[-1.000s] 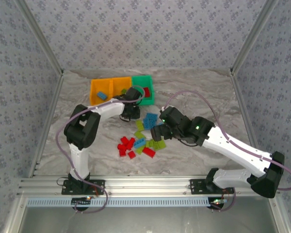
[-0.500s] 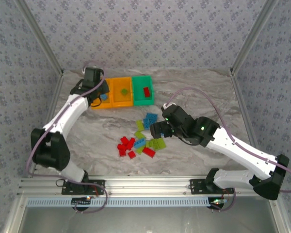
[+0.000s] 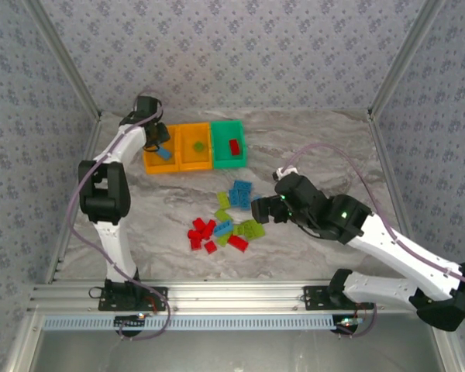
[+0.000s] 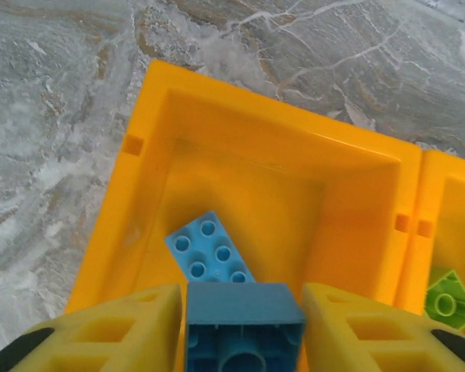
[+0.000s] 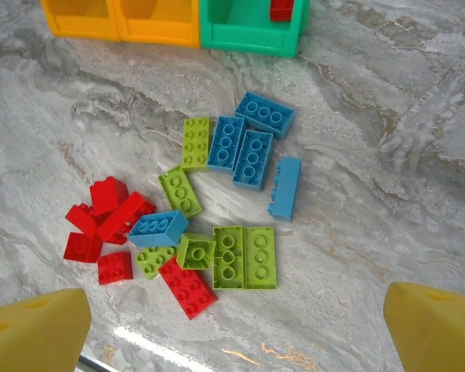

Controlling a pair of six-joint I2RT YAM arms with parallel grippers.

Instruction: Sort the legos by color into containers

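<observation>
Having swung from the pile [image 3: 223,226], left gripper [image 4: 244,298] grips a blue brick [image 4: 244,329], orange bin [image 4: 240,116] just below, release due; right gripper [image 5: 236,329] wide.

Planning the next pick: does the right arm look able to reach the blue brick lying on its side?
Likely yes: its jaws hang open above the pile, and bare table lies right of that blue brick.

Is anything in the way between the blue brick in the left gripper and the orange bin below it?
Nothing visible. The left gripper holds its brick right above the open bin; a second brick lies on its floor, leaving room.
</observation>
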